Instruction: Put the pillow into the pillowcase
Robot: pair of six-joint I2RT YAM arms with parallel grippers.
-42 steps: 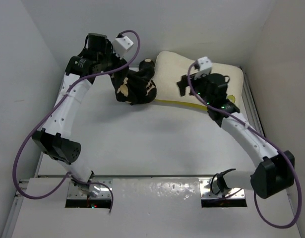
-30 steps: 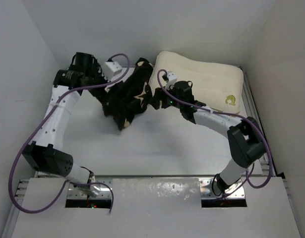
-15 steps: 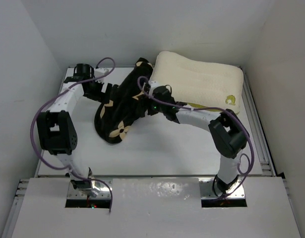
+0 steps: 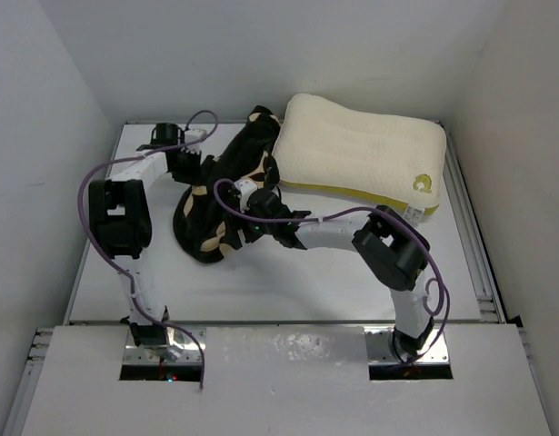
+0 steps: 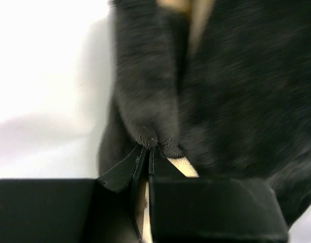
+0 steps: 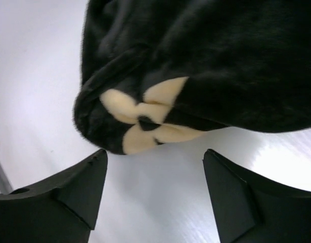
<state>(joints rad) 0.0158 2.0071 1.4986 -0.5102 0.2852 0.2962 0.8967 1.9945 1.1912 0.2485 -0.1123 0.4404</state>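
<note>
The cream pillow with its yellow side band lies flat at the back right of the table. The black pillowcase with tan flowers lies bunched to the pillow's left, its far end resting against the pillow's corner. My left gripper is at the heap's left side, and in the left wrist view it is shut on a fold of the pillowcase. My right gripper sits low at the heap's near side. In the right wrist view it is open, nothing between its fingers, with the pillowcase's flowered edge just beyond the tips.
White walls enclose the table on the left, back and right. A metal rail runs along the right edge. Purple cables loop off both arms over the pillowcase. The bare white tabletop stretches from the heap to the arm bases.
The pillowcase has come down from the air onto the table. My left gripper has stayed shut on its left side. My right gripper has swung from the pillow to the heap's near edge.
</note>
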